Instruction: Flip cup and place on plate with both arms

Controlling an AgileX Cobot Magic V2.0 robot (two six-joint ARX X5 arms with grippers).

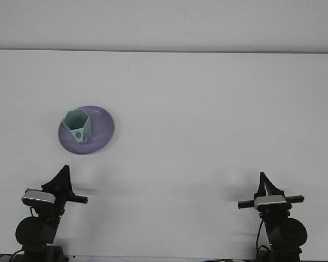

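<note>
A pale mint-green plastic cup with angular facets [78,126] stands on a plain lilac-purple round plate [101,131]. The plain white tabletop [208,109] carries both. Both end effectors are black with grey housings.
</note>
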